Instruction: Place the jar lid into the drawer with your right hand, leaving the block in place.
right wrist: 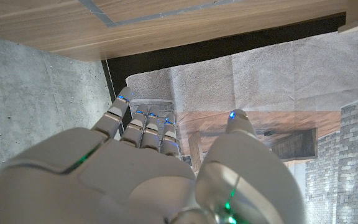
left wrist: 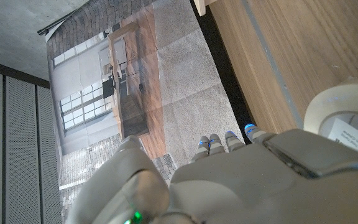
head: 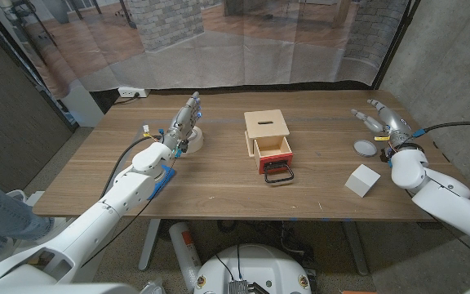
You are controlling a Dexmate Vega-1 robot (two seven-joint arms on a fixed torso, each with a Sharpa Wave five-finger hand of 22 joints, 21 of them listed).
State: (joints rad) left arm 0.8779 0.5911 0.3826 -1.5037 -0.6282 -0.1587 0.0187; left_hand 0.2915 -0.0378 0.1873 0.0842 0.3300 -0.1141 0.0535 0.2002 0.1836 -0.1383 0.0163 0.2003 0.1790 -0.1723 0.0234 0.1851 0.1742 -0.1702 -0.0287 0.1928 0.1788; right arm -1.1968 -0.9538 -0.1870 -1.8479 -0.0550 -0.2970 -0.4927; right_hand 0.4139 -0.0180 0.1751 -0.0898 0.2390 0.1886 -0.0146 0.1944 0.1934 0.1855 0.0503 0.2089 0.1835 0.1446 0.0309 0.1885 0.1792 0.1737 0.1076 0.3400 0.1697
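Lid (head: pixel 364 148), a round grey disc, is lying flat on the table (head: pixel 219 192) near the right edge, just beside the right hand (head: pixel 379 121) and in front of its fingers. That hand is reaching out over the far right part of the table with its fingers stretched and spread, holding nothing; the right wrist view is showing the same fingers (right wrist: pixel 143 124) extended and apart against the backdrop. Nearer the front edge, a white block (head: pixel 362 180) is sitting a little apart from the lid and close to the right forearm.

At the table's middle a small wooden box (head: pixel 266 128) with a slot in its top is standing, and its drawer (head: pixel 273 154) is pulled out toward the robot, showing a red front and a black wire handle (head: pixel 279 175).

On the left side the left hand (head: pixel 184 124) is held stretched out in the air beside a roll of tape (head: pixel 192 139), its fingers straight and close together, gripping nothing. In the left wrist view the roll (left wrist: pixel 347 102) is sitting right next to the hand, and a white label (left wrist: pixel 353 138) with small print is showing inside its core; the writing is too small to read. No other brand or lettering is legible anywhere on the box, block or lid.
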